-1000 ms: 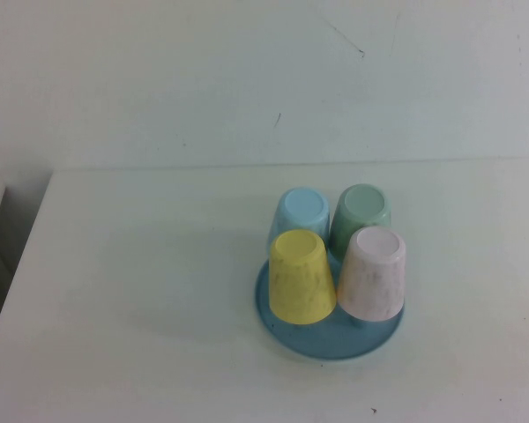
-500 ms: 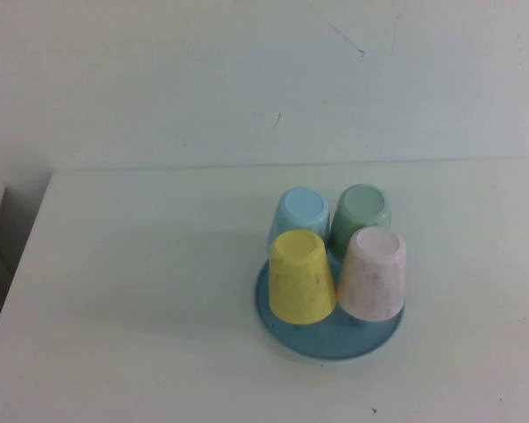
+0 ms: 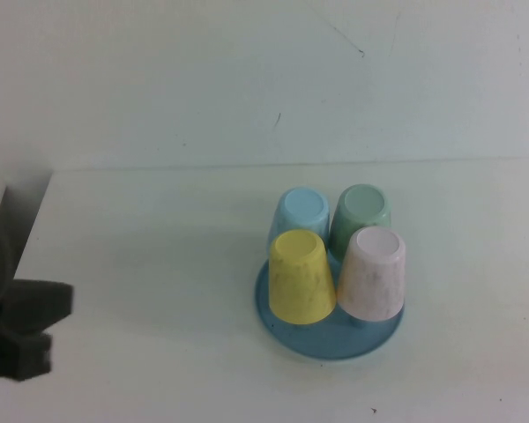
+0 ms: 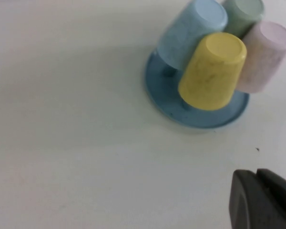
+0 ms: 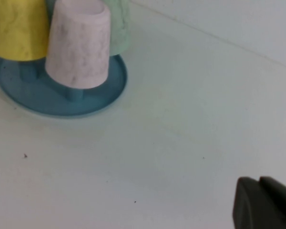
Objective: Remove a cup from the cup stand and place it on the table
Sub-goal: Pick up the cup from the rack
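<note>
The yellow cup (image 3: 301, 278) sits upside down on a peg at the front left of the round blue cup stand (image 3: 331, 342), right of the white table's (image 3: 159, 264) middle. It also shows in the left wrist view (image 4: 212, 71) and the right wrist view (image 5: 16, 28). My left gripper (image 3: 44, 333) is at the table's front left, far left of the stand, shut and empty; its tips show in the left wrist view (image 4: 257, 174). My right gripper (image 5: 259, 181) is shut and empty over bare table to the right of the stand (image 5: 47, 102), out of the high view.
A pale pink cup (image 3: 373, 273), a light blue cup (image 3: 298, 216) and a green cup (image 3: 361, 216) also stand upside down on the stand. The table's back edge (image 3: 273, 163) meets a white wall. Its left edge (image 3: 22, 256) drops off beside a grey gap.
My left gripper has come into the high view at the front left. The cups and the stand have not moved.
</note>
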